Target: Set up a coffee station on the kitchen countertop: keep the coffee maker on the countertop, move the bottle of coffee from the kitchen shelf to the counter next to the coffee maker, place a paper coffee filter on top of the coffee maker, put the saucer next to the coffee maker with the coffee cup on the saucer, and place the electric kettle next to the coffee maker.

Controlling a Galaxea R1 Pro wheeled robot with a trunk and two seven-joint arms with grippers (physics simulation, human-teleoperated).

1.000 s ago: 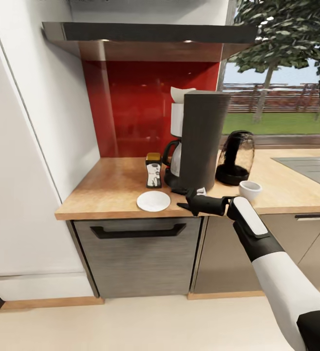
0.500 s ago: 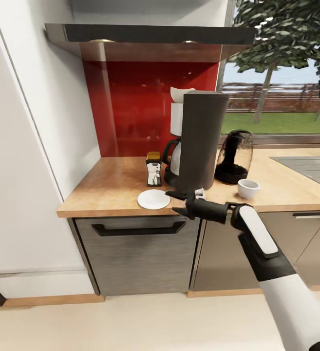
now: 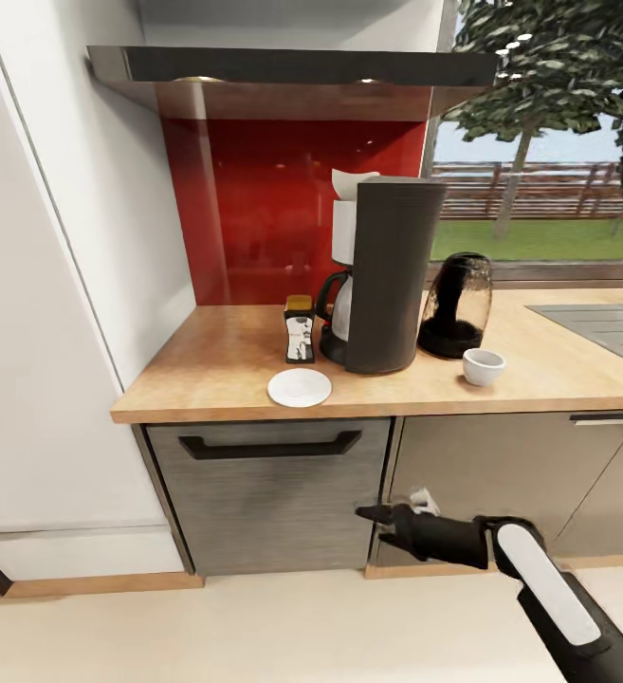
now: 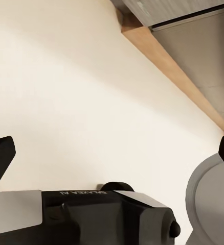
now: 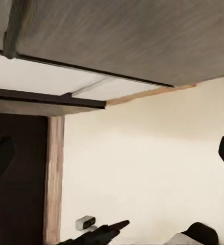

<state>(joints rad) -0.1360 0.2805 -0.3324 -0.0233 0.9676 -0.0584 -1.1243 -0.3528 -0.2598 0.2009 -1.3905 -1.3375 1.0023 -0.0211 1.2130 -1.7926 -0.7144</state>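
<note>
On the kitchen countertop [image 3: 218, 368] stands the coffee maker [image 3: 387, 275], with the paper coffee filter [image 3: 351, 180] on its top. The bottle of coffee [image 3: 299, 330] stands just left of it and the saucer [image 3: 299, 387] lies empty in front. Right of it are the electric kettle [image 3: 457, 305] and, apart from the saucer, the coffee cup [image 3: 483, 366]. The kitchen shelf [image 3: 292, 66] hangs above. My right gripper [image 3: 387, 510] is low before the cabinet fronts, open and empty [image 5: 112, 153]. The left gripper [image 4: 112, 153] is open over the floor.
A grey drawer front with a black handle [image 3: 269, 444] sits under the counter. A white tall cabinet wall [image 3: 55, 285] bounds the left side. A sink [image 3: 614, 327] is set in the counter at far right. Light floor [image 3: 207, 626] lies below.
My right arm has dropped from the counter's front edge beside the saucer to knee height before the cabinets. The things on the counter have not moved.
</note>
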